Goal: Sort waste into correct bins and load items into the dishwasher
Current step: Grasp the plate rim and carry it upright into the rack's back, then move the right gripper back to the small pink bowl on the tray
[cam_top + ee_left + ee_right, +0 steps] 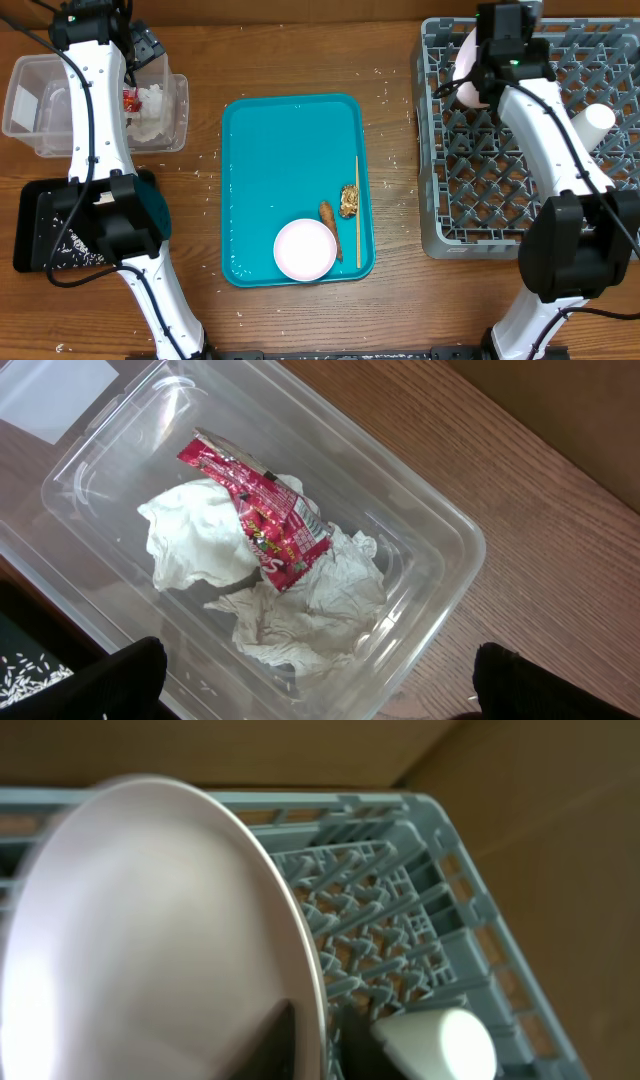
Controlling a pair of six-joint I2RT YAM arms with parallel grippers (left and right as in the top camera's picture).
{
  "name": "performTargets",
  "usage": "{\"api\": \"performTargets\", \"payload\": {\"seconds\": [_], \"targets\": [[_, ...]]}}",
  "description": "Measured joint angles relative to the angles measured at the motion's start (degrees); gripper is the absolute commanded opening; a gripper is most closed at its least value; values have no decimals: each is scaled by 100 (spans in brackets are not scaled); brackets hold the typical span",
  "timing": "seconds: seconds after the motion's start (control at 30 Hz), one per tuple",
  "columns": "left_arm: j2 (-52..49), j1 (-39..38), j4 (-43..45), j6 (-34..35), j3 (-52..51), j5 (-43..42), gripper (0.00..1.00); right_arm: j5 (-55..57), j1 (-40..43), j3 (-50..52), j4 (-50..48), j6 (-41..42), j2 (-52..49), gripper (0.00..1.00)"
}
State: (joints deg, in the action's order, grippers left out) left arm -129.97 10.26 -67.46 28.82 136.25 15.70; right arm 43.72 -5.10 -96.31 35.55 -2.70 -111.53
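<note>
Right wrist shows plate (150, 940) at right claw (310, 1045) — grip unclear; left claw (325, 690) spread.

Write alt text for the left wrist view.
A clear rectangular plastic tub on a wooden table holds a crumpled white napkin with a red-and-white wrapper lying on top. The left gripper hangs open above it, dark fingertips at the bottom corners.

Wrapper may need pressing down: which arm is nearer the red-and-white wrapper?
Left. The left arm hangs directly over the wrapper in the clear tub; the right arm is over at the dish rack, holding a plate.
</note>
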Motion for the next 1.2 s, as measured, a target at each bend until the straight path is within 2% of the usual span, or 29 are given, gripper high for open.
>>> {"api": "performTargets", "payload": {"seconds": [0.07,0.13,0.2,0.27,0.37,0.5,0.67,0.8,0.97,1.2], "targets": [[0,0,0,0,0,0,100,4,-168,0,33,105,0,41],[0,0,0,0,0,0,100,-7,-299,0,153,179,0,52],[0,0,2,0,0,0,100,-7,-452,0,310,330,0,58],[0,0,0,0,0,0,100,-31,-673,-22,601,553,0,80],[0,0,2,0,0,0,100,-315,-935,-227,1161,870,17,100],[0,0,0,0,0,0,100,-1360,-1329,-577,1910,1226,304,100],[0,0,0,0,0,0,100,-3661,-1788,-811,2592,1377,940,100],[0,0,0,0,0,0,100,-4962,-2085,-837,3016,1427,1086,100],[0,0,2,0,0,0,100,-5606,-2321,-354,3036,1899,935,100],[0,0,2,0,0,0,100,-5829,-2715,442,2850,2520,518,99]]}}
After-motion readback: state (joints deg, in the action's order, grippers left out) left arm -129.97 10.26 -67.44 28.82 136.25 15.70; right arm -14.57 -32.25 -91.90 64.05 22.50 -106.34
